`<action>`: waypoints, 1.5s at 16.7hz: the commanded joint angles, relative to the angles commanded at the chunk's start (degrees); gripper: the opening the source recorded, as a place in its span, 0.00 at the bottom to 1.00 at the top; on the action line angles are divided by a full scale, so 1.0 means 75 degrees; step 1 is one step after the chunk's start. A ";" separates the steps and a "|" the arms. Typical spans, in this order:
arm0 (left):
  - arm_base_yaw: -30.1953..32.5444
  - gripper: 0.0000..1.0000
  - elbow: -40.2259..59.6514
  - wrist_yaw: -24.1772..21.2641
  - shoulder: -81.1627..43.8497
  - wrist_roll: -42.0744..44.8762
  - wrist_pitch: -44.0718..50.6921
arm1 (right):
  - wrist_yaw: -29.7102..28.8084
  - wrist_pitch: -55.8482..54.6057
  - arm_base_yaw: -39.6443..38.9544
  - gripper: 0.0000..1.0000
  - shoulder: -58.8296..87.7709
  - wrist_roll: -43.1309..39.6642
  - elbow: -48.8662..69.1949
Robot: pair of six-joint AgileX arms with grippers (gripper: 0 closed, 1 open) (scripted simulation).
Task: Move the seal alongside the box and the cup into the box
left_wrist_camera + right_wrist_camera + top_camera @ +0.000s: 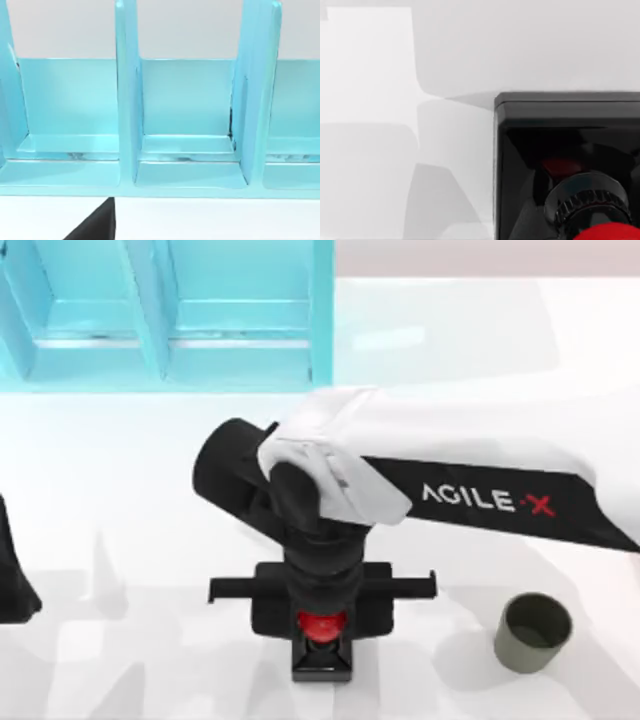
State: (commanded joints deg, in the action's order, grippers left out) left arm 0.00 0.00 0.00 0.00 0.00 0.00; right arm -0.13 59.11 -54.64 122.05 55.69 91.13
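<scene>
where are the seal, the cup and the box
seal (322,625): top view, on its red knob
cup (534,631): top view, on its dark inside
box (240,315): top view, on a compartment floor

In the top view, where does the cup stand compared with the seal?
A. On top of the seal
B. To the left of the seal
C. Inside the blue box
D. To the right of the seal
D: the cup stands on the table at the top view's right, apart from the seal, which sits under the right gripper.
</scene>
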 joint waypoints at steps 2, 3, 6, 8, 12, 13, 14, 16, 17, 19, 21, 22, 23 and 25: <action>0.0000 1.00 0.0000 0.0000 0.0000 0.0000 0.0000 | 0.0000 0.0000 0.0000 0.00 0.0000 0.0000 0.0000; 0.0000 1.00 0.0000 0.0000 0.0000 0.0000 0.0000 | 0.0000 0.0000 0.0000 0.00 0.0000 0.0000 0.0000; 0.0000 1.00 0.0000 0.0000 0.0000 0.0000 0.0000 | 0.0000 0.0000 0.0000 0.00 0.0000 0.0000 0.0000; 0.0000 1.00 0.0000 0.0000 0.0000 0.0000 0.0000 | 0.0000 0.0000 0.0000 0.00 0.0000 0.0000 0.0000; 0.0000 1.00 0.0000 0.0000 0.0000 0.0000 0.0000 | 0.0000 0.0257 0.0175 0.00 -0.0315 -0.0197 -0.0124; 0.0000 1.00 0.0000 0.0000 0.0000 0.0000 0.0000 | 0.0001 0.0449 0.0301 0.00 -0.0576 -0.0330 -0.0199; 0.0000 1.00 0.0000 0.0000 0.0000 0.0000 0.0000 | 0.0003 0.0671 0.0452 0.00 -0.0915 -0.0480 -0.0284; 0.0000 1.00 0.0000 0.0000 0.0000 0.0000 0.0000 | 0.0006 0.1164 0.0790 0.00 -0.1732 -0.0807 -0.0479; 0.0000 1.00 0.0000 0.0000 0.0000 0.0000 0.0000 | 0.0008 0.1415 0.0955 0.00 -0.2103 -0.0971 -0.0575; 0.0000 1.00 0.0000 0.0000 0.0000 0.0000 0.0000 | 0.0013 0.1830 0.1226 0.00 -0.2608 -0.1241 -0.0724; 0.0000 1.00 0.0000 0.0000 0.0000 0.0000 0.0000 | 0.0015 0.1995 0.1338 0.00 -0.2787 -0.1356 -0.0783; 0.0000 1.00 0.0000 0.0000 0.0000 0.0000 0.0000 | 0.0015 0.1995 0.1338 0.00 -0.2787 -0.1356 -0.0783; 0.0000 1.00 0.0000 0.0000 0.0000 0.0000 0.0000 | 0.0015 0.1995 0.1338 0.00 -0.2787 -0.1356 -0.0783; 0.0000 1.00 0.0000 0.0000 0.0000 0.0000 0.0000 | 0.0010 0.1988 0.1320 0.00 -0.2745 -0.1356 -0.0740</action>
State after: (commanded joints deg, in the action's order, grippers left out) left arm 0.00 0.00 0.00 0.00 0.00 0.00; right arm -0.05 74.01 -44.74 101.46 45.52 85.58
